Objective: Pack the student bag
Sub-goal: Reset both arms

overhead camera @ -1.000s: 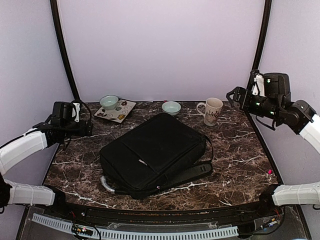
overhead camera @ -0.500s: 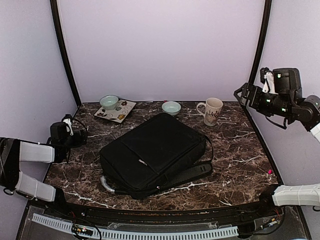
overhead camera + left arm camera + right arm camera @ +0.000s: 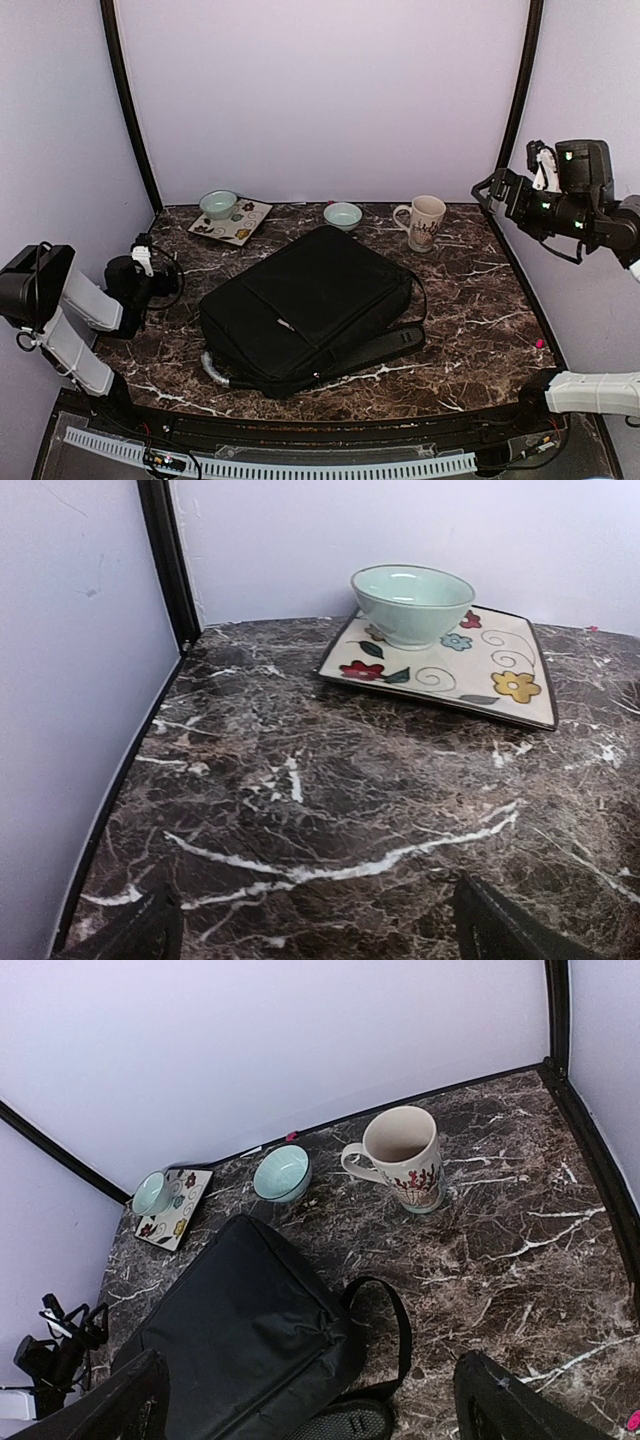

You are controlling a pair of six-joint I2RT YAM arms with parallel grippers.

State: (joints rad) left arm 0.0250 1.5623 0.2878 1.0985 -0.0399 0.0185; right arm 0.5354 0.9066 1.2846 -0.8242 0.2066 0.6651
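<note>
The student bag [image 3: 310,305], a large flat black backpack, lies closed in the middle of the marble table, with its grey-white handle [image 3: 213,368] at the near left and a black strap [image 3: 395,342] on its right. In the right wrist view the student bag [image 3: 240,1340] fills the lower left. My left gripper [image 3: 172,283] hangs low over the table's left edge, apart from the bag, open and empty. Its view shows bare marble between the left gripper's [image 3: 315,925] fingers. My right gripper [image 3: 484,190] is raised at the far right, open and empty, and the right gripper [image 3: 315,1405] looks down on the table.
A flowered square plate [image 3: 240,224] with a pale green bowl [image 3: 218,203] on it sits at the back left. A second green bowl [image 3: 343,214] and a cream mug [image 3: 425,221] stand along the back. A small pink speck [image 3: 540,343] lies near the right edge. Black frame posts [image 3: 128,100] flank the table.
The left arm has folded back and down toward the table's left near edge, its gripper drawing away from the plate. The right gripper has moved a little up and to the right.
</note>
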